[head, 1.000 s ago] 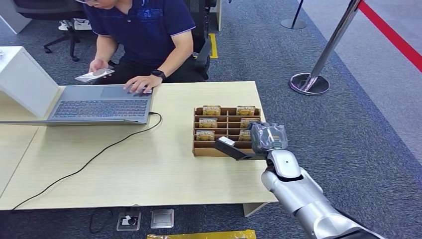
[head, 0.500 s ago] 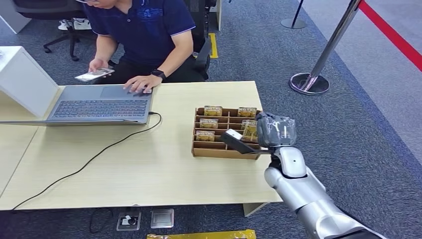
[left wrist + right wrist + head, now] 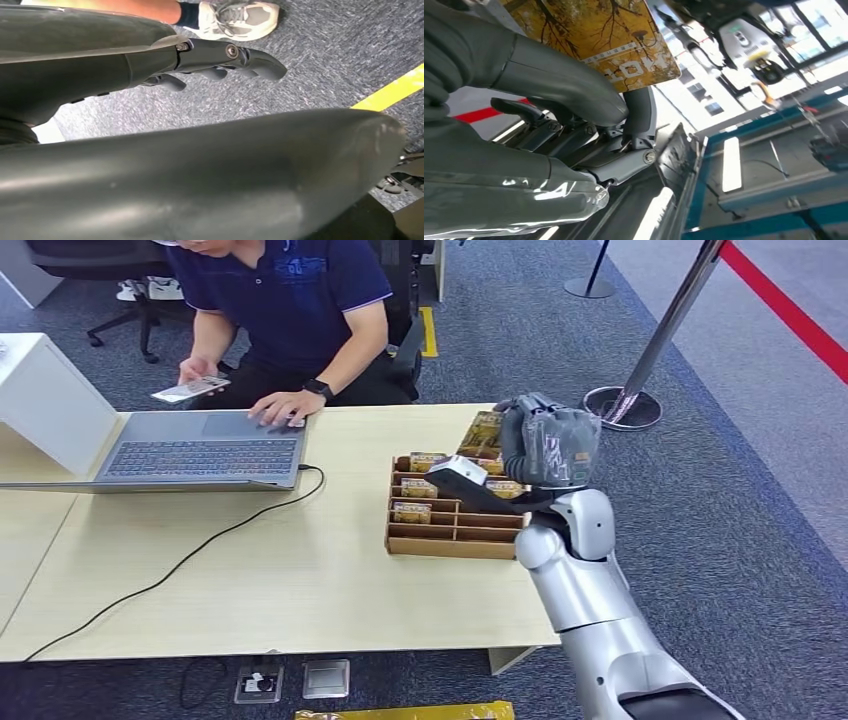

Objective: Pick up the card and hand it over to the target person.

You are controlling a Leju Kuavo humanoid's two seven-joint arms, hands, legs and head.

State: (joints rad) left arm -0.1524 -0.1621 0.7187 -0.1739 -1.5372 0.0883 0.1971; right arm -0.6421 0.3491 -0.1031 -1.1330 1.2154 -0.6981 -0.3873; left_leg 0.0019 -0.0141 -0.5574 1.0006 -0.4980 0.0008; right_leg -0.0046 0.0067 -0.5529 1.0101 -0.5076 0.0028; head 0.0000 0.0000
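My right hand [image 3: 545, 445] is raised above the far right corner of the wooden card rack [image 3: 455, 532]. It pinches a yellow card [image 3: 483, 430] with an autumn-tree print, clear of the slots. The right wrist view shows that card [image 3: 599, 35] close up, pressed between the thumb and the dark fingers [image 3: 574, 90]. Several more cards stand in the rack's slots. The person [image 3: 290, 300] in a dark blue shirt sits at the table's far side, one hand on a laptop [image 3: 200, 450], the other holding a phone. My left hand [image 3: 220, 62] hangs over the carpet, fingers loosely extended and holding nothing.
A white box [image 3: 45, 395] stands at the table's left end, and a black cable [image 3: 200, 550] runs from the laptop over the front edge. A metal stanchion [image 3: 625, 405] with a red belt stands on the carpet to the right. A person's shoe [image 3: 235, 15] is near my left hand.
My right hand has risen from the rack's near right side, lifting the card out and carrying it up and toward the far side. The person barely moved.
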